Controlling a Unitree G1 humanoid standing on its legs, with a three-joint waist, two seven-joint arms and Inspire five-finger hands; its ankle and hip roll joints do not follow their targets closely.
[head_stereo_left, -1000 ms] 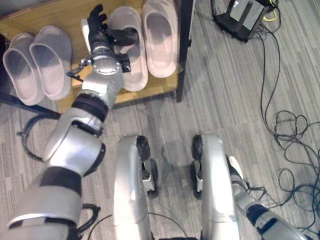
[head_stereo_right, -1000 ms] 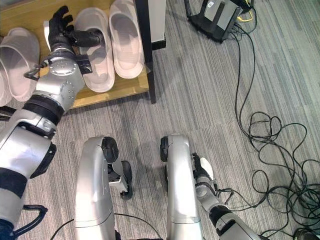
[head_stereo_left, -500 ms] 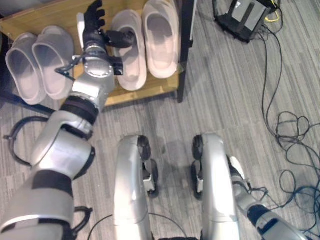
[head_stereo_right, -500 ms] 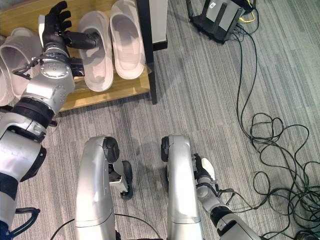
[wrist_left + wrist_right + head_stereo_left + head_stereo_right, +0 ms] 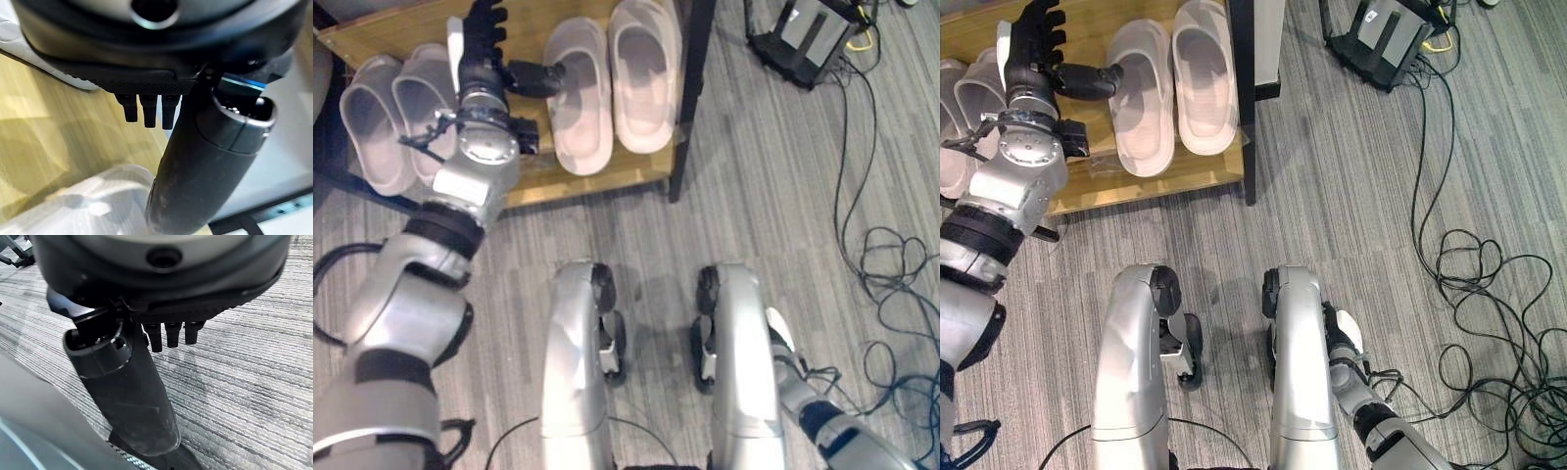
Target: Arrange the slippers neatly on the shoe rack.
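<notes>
Four slippers (image 5: 578,93) rest on shoe rack (image 5: 597,181) | left hand (image 5: 481,49) now lifted higher, fingers spread wide, empty, thumb near inner slipper | arranging looks nearly done

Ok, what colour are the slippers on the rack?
The slippers are pale pinkish white, on a light wooden rack with a black post. Best in the right eye view.

Right hand (image 5: 142,396) — thumb out, fingers (image 5: 173,335) straight — above grey striped carpet (image 5: 254,382).
</notes>
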